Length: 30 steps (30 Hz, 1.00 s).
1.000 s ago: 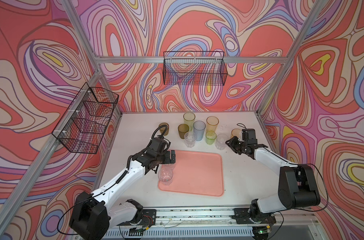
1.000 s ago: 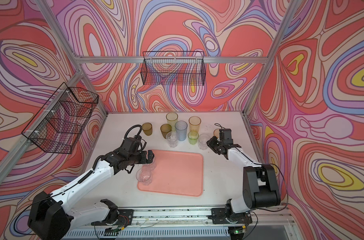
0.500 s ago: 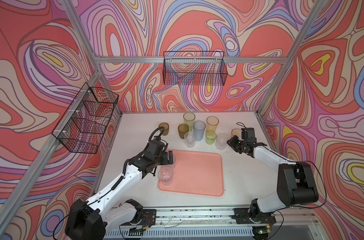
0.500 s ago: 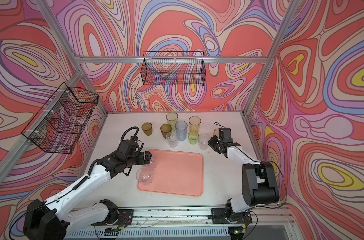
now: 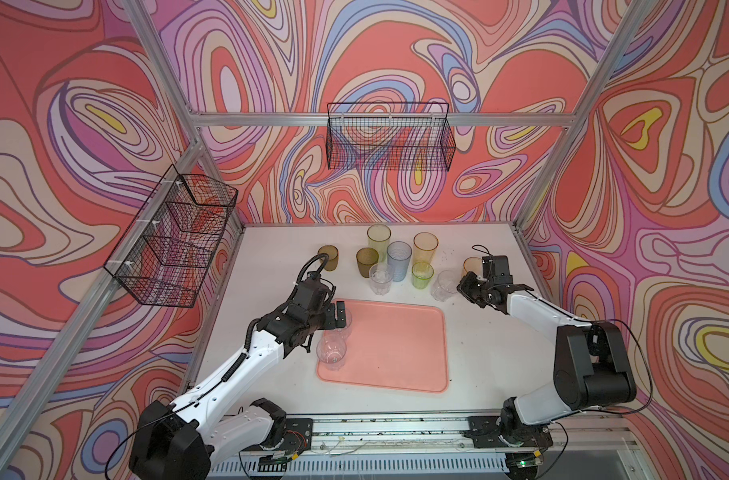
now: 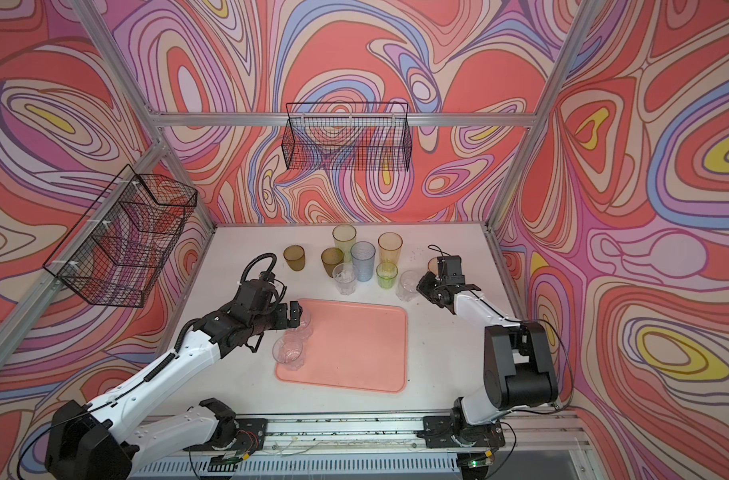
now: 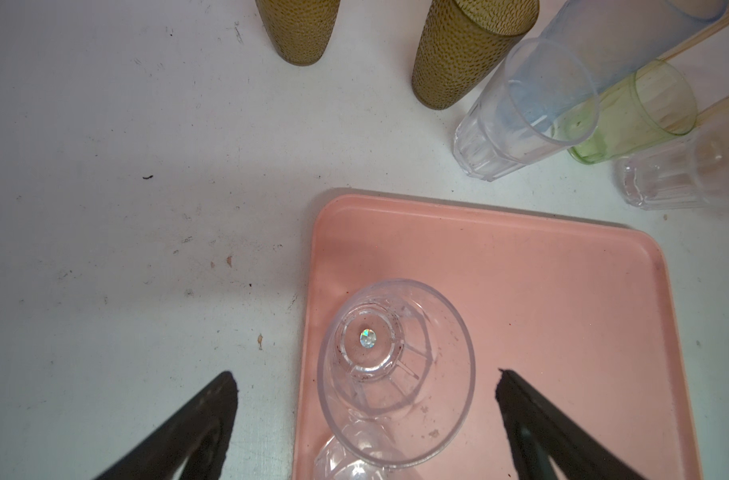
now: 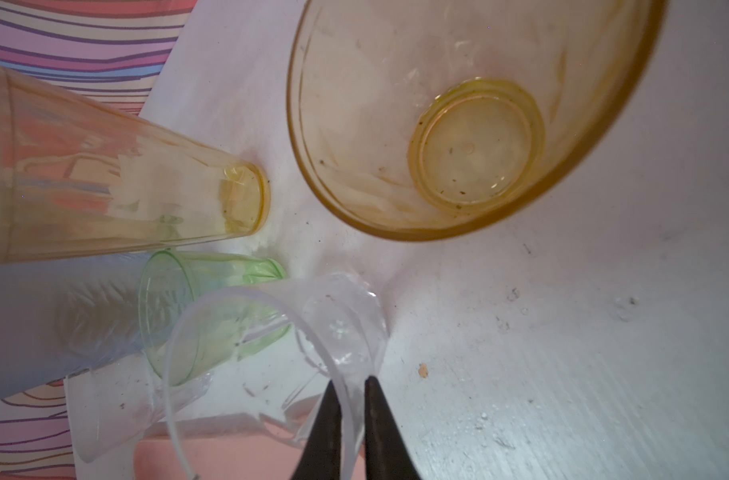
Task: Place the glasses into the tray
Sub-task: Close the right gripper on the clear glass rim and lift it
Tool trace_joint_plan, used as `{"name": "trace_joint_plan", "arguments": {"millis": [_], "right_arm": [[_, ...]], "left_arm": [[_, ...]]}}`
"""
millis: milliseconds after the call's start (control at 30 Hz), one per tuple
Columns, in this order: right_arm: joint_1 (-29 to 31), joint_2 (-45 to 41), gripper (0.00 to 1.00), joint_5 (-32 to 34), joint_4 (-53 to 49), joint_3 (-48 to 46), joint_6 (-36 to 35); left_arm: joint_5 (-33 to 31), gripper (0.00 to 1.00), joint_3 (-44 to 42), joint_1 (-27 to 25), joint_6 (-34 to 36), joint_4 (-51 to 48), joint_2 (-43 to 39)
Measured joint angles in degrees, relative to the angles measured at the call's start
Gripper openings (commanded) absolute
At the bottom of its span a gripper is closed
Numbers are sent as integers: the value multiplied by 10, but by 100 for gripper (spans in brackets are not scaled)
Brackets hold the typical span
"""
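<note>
The salmon-pink tray [image 5: 396, 349] lies mid-table in both top views. Two clear glasses stand at its left edge, one [image 5: 332, 353] nearer the front and one [image 7: 396, 370] between the wide-apart fingers of my open left gripper [image 5: 340, 314], untouched. My right gripper [image 8: 351, 384] is shut on the rim wall of a clear glass [image 5: 443, 284] standing on the table right of the tray's far corner, one finger inside and one outside. An amber glass [image 5: 471, 265] stands just behind that gripper. Brown [image 5: 328, 257], yellow [image 5: 378, 241], blue-grey [image 5: 398, 261], orange [image 5: 425, 248], green [image 5: 422, 275] and clear [image 5: 380, 278] glasses stand behind the tray.
Black wire baskets hang on the left wall [image 5: 175, 237] and the back wall [image 5: 389, 137]. The green glass [image 8: 213, 307] stands close beside the gripped clear one. A metal rail [image 5: 396, 432] runs along the table's front edge.
My right gripper's fingers have closed onto the clear glass's rim wall. My left gripper has barely moved over the glass on the tray, still open.
</note>
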Motion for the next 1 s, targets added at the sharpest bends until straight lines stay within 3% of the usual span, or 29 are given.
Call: {"name": "trace_joint_plan", "arguments": {"millis": [100, 433, 1000], "right_arm": [[0, 0, 0, -1, -11, 0, -2], [0, -36, 0, -14, -31, -19, -1], [18, -269, 0, -10, -133, -50, 9]], "left_arm": [[0, 100, 0, 0, 0, 0, 0], [0, 100, 0, 0, -1, 0, -2], [82, 100, -1, 0, -60, -10, 33]]}}
